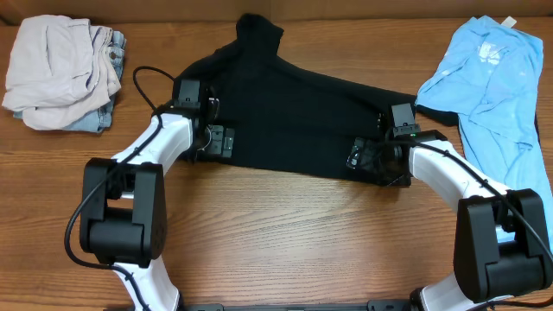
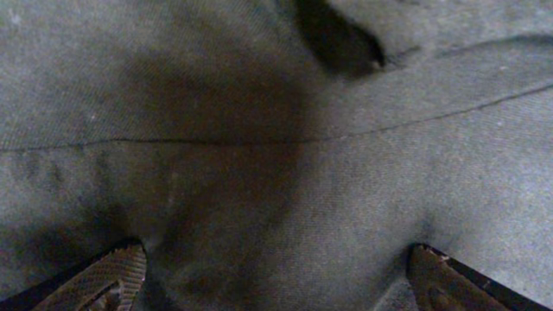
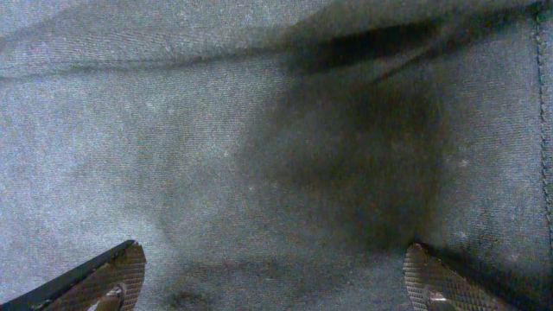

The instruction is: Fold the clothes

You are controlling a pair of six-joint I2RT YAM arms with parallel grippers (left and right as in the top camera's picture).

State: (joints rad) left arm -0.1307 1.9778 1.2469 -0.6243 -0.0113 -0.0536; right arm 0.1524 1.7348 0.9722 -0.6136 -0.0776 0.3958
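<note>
Over the black T-shirt (image 1: 294,112), left claw (image 1: 216,126) and right claw (image 1: 370,142) hover wide open; next, lower and pinch fabric.

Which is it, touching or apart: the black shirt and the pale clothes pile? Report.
Apart. The overhead view shows a strip of bare wooden table between the black shirt and the pale clothes pile.

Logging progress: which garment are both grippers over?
The black T-shirt, spread in the middle; the light blue shirt and the pale crumpled pile lie off to the sides.
</note>
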